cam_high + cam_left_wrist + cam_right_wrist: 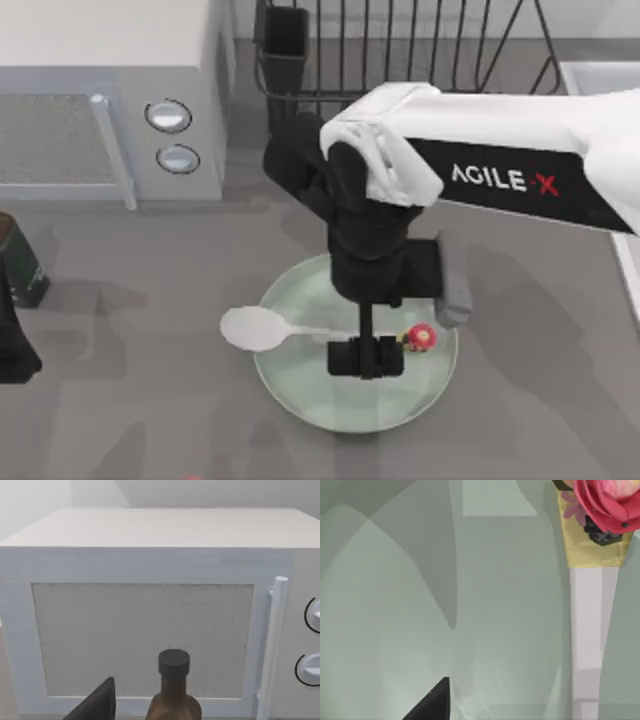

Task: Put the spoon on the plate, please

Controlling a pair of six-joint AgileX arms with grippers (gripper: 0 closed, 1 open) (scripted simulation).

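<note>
The pale mint-green plate sits at the table's front centre. The white spoon lies across it. Its oval bowl hangs over the plate's left rim, and its thin handle runs right to a red ornament inside the plate. My right gripper hangs low over the plate just in front of the handle's middle, open and apart from the spoon. One dark finger shows above the plate's surface. My left arm is parked at the far left edge, its finger facing the microwave.
A white microwave stands at the back left. A dark bottle is in front of it at the left edge. A black wire dish rack stands at the back centre, behind my right arm.
</note>
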